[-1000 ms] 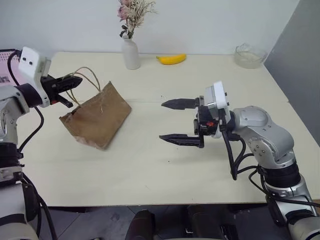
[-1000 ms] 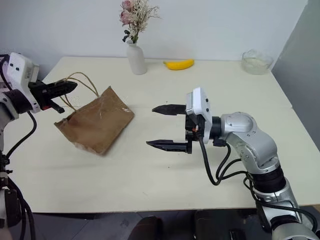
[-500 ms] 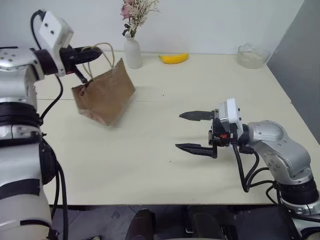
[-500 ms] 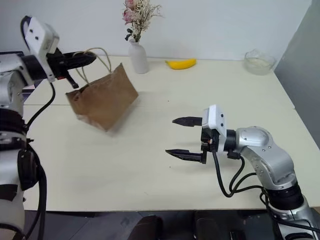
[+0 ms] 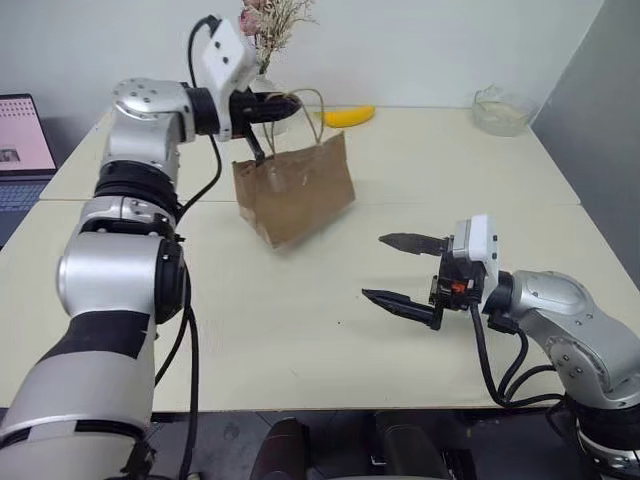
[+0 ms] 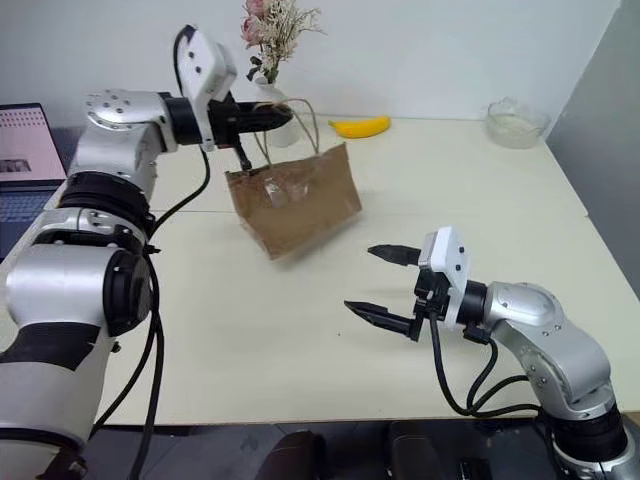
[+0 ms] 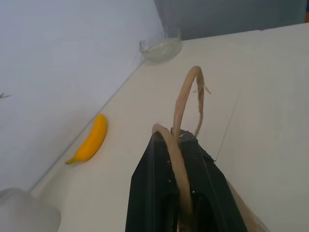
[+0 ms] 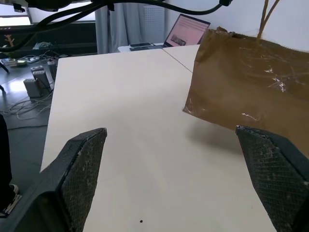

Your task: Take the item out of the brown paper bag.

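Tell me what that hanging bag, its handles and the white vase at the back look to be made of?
The brown paper bag looks like matte kraft paper: it is creased, with a few glossy patches, perhaps tape. Its handles seem to be twisted tan paper cord, pinched in the shut left gripper. The vase looks like smooth white ceramic, though glazed or matte is hard to tell.

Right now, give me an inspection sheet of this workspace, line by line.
Surface: pale table, bare at the front.
Job's things: brown paper bag hangs off the table by its cord handles; the item inside cannot be seen.
Clutter: banana, white vase with dried flowers, glass bowl along the far edge.
Grippers: left pincer shut on the handles; right pincer open, holding nothing, pointing toward the bag.
Cables: black cables loop along both arms.
Surroundings: laptop at far left, white wall behind.
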